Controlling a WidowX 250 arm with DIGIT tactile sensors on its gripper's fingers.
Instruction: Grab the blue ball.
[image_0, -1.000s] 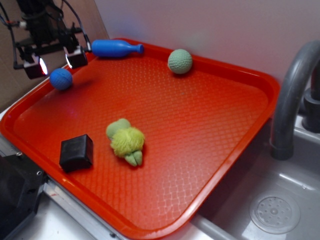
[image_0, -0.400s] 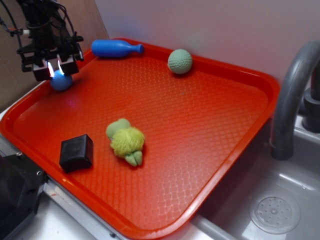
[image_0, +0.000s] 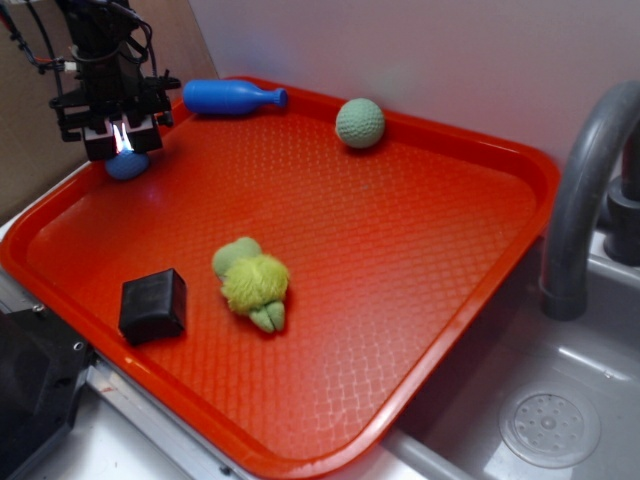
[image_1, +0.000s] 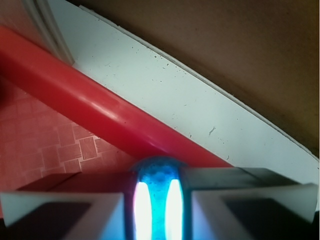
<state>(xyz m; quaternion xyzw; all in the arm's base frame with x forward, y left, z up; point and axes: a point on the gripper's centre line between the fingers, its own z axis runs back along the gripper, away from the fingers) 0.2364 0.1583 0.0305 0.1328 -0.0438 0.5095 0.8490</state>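
Exterior view: soft, even light from above; my tray (image_0: 420, 290) shows a pale sheen toward its near edge, and objects cast only faint, short shadows. The faucet (image_0: 585, 180) at the right is slightly blurred. Wrist view: my fingers (image_1: 60, 215) are out of focus, and two white glare streaks burn out the blue ball (image_1: 156, 192) between them.

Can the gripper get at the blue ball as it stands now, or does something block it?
Probably yes: the gripper is right over the blue ball, whose top shows between its fingers in the wrist view, and nothing stands between them.
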